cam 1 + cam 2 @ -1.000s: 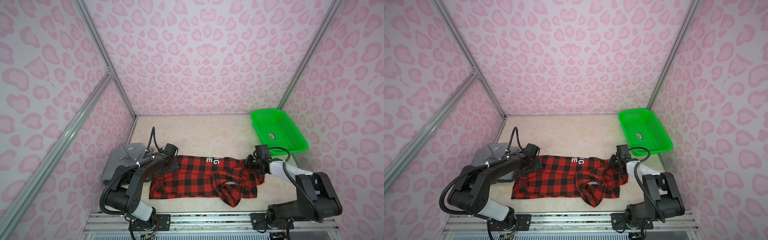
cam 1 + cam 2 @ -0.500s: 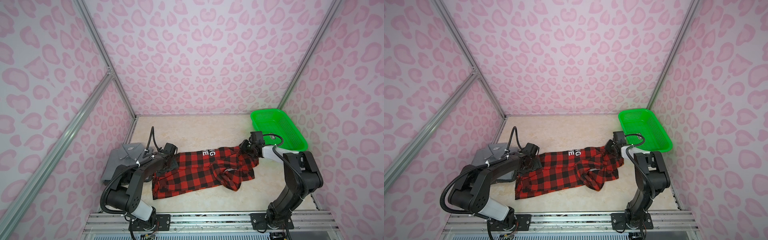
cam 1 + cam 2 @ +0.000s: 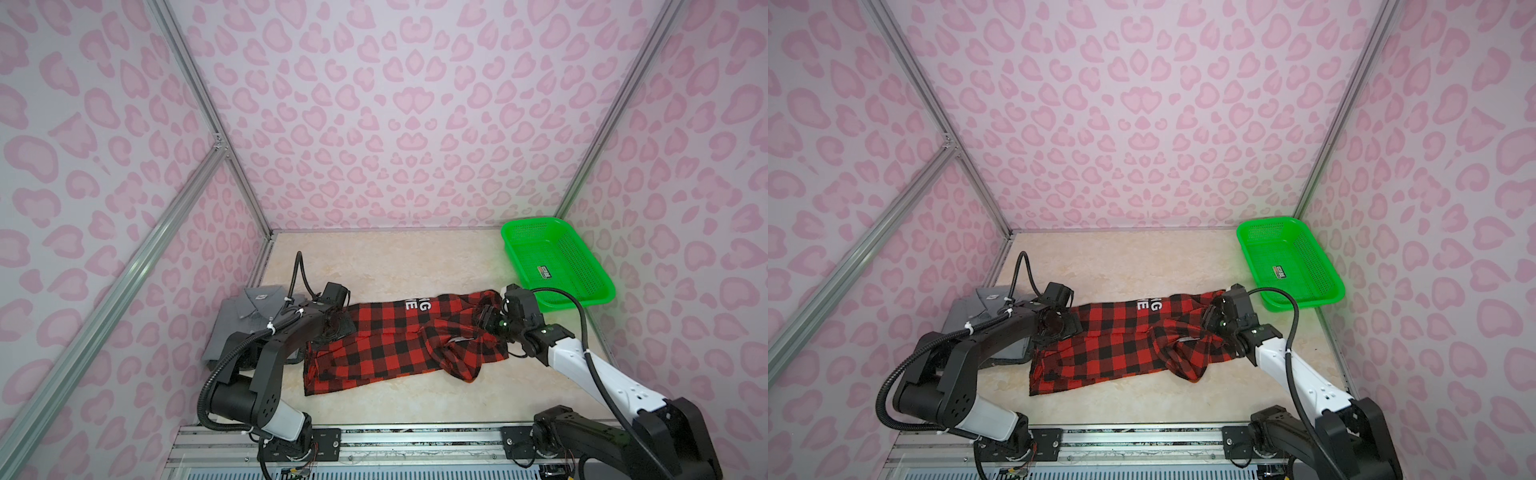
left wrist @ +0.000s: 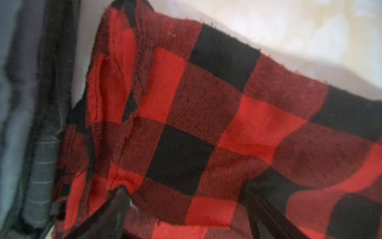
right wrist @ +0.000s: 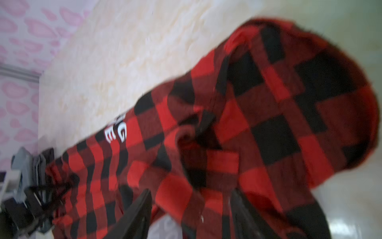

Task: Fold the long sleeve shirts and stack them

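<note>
A cream, marble-patterned bench (image 3: 415, 257) fills the floor of a booth with pink-patterned walls.

A red-and-black plaid shirt (image 3: 386, 340) lies stretched along the bench between the two end effectors, one end under each. In both top views it is roughly folded lengthwise and rumpled. A bunched sleeve or collar hangs towards the robot, nearer the right end effector. White letters show on the cloth, about midway between the two end effectors.

A grey shirt (image 3: 245, 316) lies folded on the bench just beside the left end effector, on the side away from the right one. It touches or nearly touches the plaid shirt's edge.

A green basket (image 3: 577, 266) sits beyond the right end effector, near it but apart, towards the back corner.

The left end effector (image 3: 332, 328) rests low on the plaid shirt's end. In the left wrist view its jaws stand wide apart, nothing pinched, with plaid cloth between them.

The right end effector (image 3: 484, 320) sits at the shirt's other end. In the right wrist view its fingers (image 5: 140, 211) are spread, with cloth lying loose across the gap.
</note>
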{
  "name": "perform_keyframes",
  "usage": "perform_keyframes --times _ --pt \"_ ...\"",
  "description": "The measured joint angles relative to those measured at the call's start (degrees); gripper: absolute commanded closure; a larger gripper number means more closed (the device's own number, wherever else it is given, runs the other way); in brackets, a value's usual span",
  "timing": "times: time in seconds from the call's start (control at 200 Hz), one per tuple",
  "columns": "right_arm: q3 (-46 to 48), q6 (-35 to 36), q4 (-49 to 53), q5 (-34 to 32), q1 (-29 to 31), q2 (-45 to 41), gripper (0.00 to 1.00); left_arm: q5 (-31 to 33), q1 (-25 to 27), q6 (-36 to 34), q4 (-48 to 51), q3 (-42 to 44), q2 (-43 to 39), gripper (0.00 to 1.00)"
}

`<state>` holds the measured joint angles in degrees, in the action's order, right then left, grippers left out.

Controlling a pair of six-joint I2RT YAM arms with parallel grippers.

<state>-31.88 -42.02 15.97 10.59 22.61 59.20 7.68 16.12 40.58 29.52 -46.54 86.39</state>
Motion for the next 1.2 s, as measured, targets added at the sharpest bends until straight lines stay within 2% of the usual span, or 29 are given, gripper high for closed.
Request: perform_keyframes --times 0.2,0.22,0.35,0.505,0.65,0.72,0.795,0.865,0.99,1.205 --pt "8.04 -3.52 7.98 -4.85 10.56 -16.61 0.38 -3.85 -0.07 0.0 3.65 -3.76 -3.78 0.08" --pt "8.74 -4.11 8.59 -5.18 11.58 -17.42 0.38 -4.02 -0.07 0.0 3.96 -4.13 -4.31 0.05" --pt "12.35 -8.41 11.63 -7.85 16.46 -18.45 0.38 -4.5 -0.09 -0.04 6.12 -5.68 -7.67 0.04" --pt "15.5 -12.04 10.47 -9.14 18.01 -16.22 0.4 -4.5 -0.09 -0.07 8.37 -5.64 -10.86 0.04" --pt "16.24 -13.46 4.07 -9.66 18.16 -10.27 0.55 -4.52 -0.09 -0.07 9.46 -4.55 -11.98 0.04" --pt "16.06 -13.75 1.62 -9.99 18.18 -7.98 0.69 -4.72 -0.09 -0.07 9.84 -4.0 -12.22 0.04" --pt "15.5 -13.68 0.61 -10.29 18.21 -6.1 0.89 -4.81 -0.09 -0.07 9.88 -3.8 -12.7 0.04" --pt "14.12 -13.6 1.64 -10.51 18.58 -5.77 1.0 -4.83 -0.09 -0.07 10.05 -3.78 -13.03 0.04" --pt "9.38 -13.2 5.9 -13.07 22.23 -9.88 1.0 -4.83 -0.09 -0.07 10.45 -3.78 -13.2 0.04" --pt "-4.92 -13.2 18.73 -22.97 30.88 -14.97 1.0 -4.83 -0.09 -0.07 10.75 -3.78 -13.25 0.04"
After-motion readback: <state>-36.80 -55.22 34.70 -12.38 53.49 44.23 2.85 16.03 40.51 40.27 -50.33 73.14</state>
